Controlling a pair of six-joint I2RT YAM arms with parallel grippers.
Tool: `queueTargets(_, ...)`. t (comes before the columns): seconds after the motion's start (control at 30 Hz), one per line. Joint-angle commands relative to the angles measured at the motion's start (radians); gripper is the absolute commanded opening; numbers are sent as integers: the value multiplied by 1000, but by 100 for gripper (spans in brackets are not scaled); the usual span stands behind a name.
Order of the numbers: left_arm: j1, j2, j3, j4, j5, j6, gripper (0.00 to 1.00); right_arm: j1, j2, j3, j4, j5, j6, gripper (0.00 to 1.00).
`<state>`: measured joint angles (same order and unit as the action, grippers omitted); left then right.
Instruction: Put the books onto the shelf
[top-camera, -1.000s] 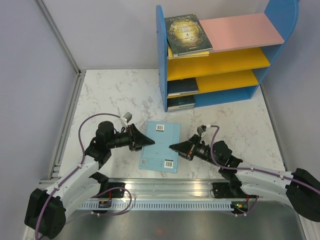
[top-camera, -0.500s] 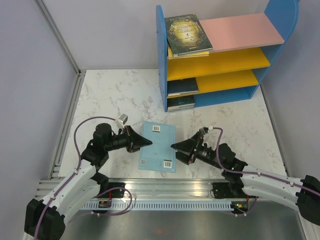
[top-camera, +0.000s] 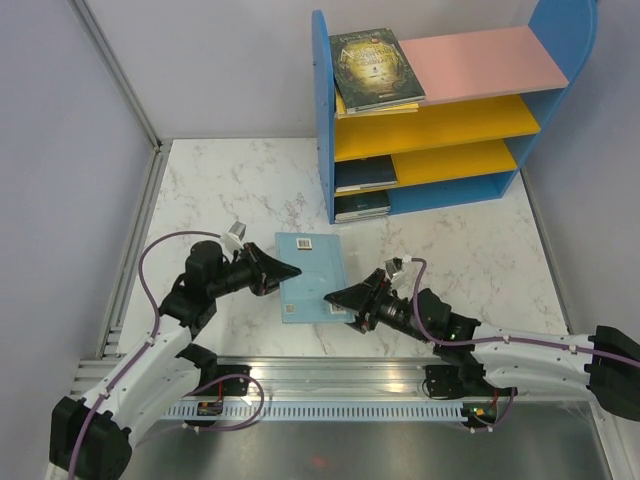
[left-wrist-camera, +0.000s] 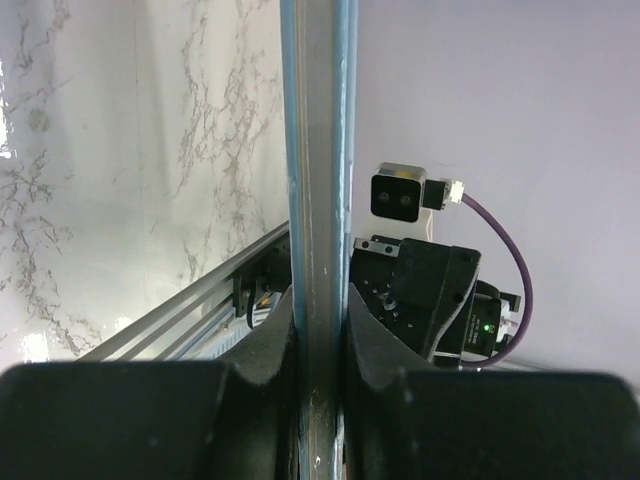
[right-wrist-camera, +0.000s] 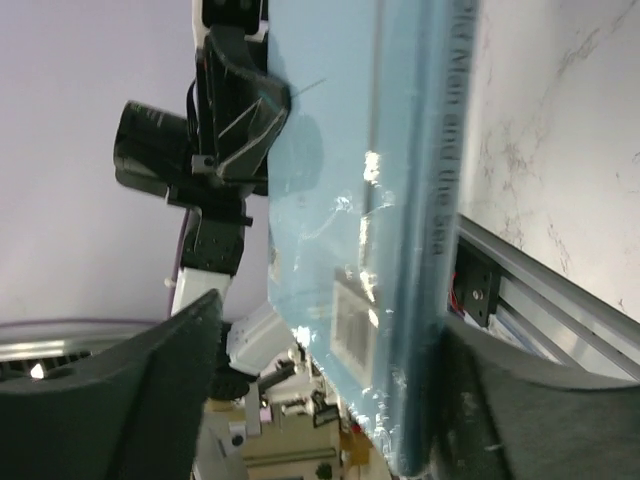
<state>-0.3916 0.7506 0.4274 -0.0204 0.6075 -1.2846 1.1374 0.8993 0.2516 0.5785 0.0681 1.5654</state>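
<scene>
A teal-blue book (top-camera: 312, 272) is raised off the marble table, back cover with barcodes facing up. My left gripper (top-camera: 287, 272) is shut on its left edge; in the left wrist view the book's edge (left-wrist-camera: 318, 150) runs up from between the clamped fingers (left-wrist-camera: 375, 350). My right gripper (top-camera: 335, 297) is open at the book's near right corner; in the right wrist view the book (right-wrist-camera: 350, 200) stands between the wide-apart fingers (right-wrist-camera: 160, 390), spine close to the right one. The shelf (top-camera: 490, 60) stands at the back right with a dark green book (top-camera: 375, 68) on its pink top.
A yellow book (top-camera: 385, 108) lies under the dark green book on the pink top, a dark book (top-camera: 365, 173) on the lower yellow board and another (top-camera: 362, 204) on the blue bottom. Grey walls close in both sides. A metal rail (top-camera: 330, 385) runs along the near edge.
The left gripper closed on the book's left edge and drew it left. The right gripper opened and moved left around the book's near right corner.
</scene>
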Motion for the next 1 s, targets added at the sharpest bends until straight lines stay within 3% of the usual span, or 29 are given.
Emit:
queueTargets(0.0, 4, -28, 51, 27, -23, -30, 2, 5, -35, 84, -1, 132, -5, 72)
queueTargets(0.07, 4, -42, 57, -15, -41, -13, 2, 7, -71, 84, -46, 179, 2, 58)
queueTargets(0.1, 3, -56, 60, -54, -48, -4, 2, 5, -110, 78, -71, 199, 8, 45)
queueTargets(0.27, 5, -74, 70, -154, -81, 59, 2, 7, -191, 44, -85, 274, 24, 17)
queueTargets(0.3, 5, -74, 67, -161, -80, 64, 2, 5, -204, 48, -104, 279, 22, 5)
queueTargets(0.33, 4, -76, 63, -180, -81, 73, 2, 5, -211, 49, -112, 283, 19, 0)
queueTargets(0.47, 5, -30, 50, -197, -28, 114, 6, 7, -264, 66, -181, 340, 2, 0)
queueTargets(0.57, 5, 48, 88, -317, -18, 217, 16, 5, -342, 131, -417, 397, -10, 0)
queueTargets(0.6, 5, 67, 103, -360, -40, 243, 20, 5, -371, 161, -615, 441, -10, 0)
queueTargets(0.63, 4, 78, 114, -403, -54, 293, 24, 7, -381, 187, -708, 465, -4, 0)
queueTargets(0.7, 5, 95, 128, -453, -75, 339, 38, 7, -404, 239, -910, 516, 33, 0)
queueTargets(0.73, 5, 93, 129, -469, -83, 349, 45, 5, -411, 254, -957, 530, 54, 0)
queueTargets(0.83, 5, 76, 126, -481, -91, 366, 56, 5, -436, 256, -1045, 570, 70, 0)
queueTargets(0.97, 5, 76, 123, -497, -95, 380, 57, -36, -393, 261, -1080, 521, 56, 0)
